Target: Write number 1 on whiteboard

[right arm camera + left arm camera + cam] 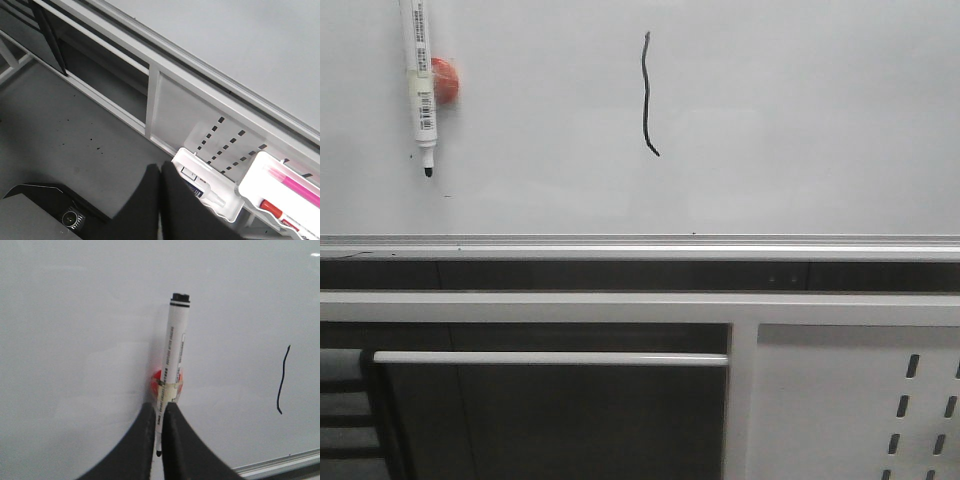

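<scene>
My left tool [159,437] clamped on marker [172,357]; uncapped tip could smudge whiteboard [800,120] beside number 1 [647,95] if I drift.

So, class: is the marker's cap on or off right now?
Off. The marker hangs against the whiteboard with its bare black tip showing, pointing down.

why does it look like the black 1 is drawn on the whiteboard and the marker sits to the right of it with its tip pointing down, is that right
Not quite. In the front view the marker sits to the left of the number 1, not the right. The rest holds: the stroke is on the whiteboard and the marker's tip points down.
</scene>
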`<state>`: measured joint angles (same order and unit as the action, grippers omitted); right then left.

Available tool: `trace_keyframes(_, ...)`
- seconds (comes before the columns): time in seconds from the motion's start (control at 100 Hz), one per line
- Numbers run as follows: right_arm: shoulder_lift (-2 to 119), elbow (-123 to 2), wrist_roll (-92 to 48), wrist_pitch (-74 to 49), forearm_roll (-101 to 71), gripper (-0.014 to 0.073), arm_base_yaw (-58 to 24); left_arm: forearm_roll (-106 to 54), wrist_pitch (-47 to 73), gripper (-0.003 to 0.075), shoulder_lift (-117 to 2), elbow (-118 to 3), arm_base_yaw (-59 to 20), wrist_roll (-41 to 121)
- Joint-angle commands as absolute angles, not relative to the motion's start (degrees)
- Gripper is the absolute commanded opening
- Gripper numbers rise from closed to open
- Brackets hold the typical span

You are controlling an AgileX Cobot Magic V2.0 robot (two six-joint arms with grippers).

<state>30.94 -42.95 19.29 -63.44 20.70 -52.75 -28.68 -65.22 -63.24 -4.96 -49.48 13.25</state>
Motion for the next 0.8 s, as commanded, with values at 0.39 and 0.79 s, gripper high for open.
trace_keyframes(0.39,31.2,-44.8,19.3,-60.9,22.4,-0.0053,-52.5,-26.6,-62.2,-0.0018,-47.1,-5.3,-49.7,23.9)
trace_keyframes(0.79,31.2,-44.8,19.3,-60.9,22.4,-0.0053,-52.5,-16.1,-50.4,-0.0018,-46.7,-5.3,-49.7,23.9)
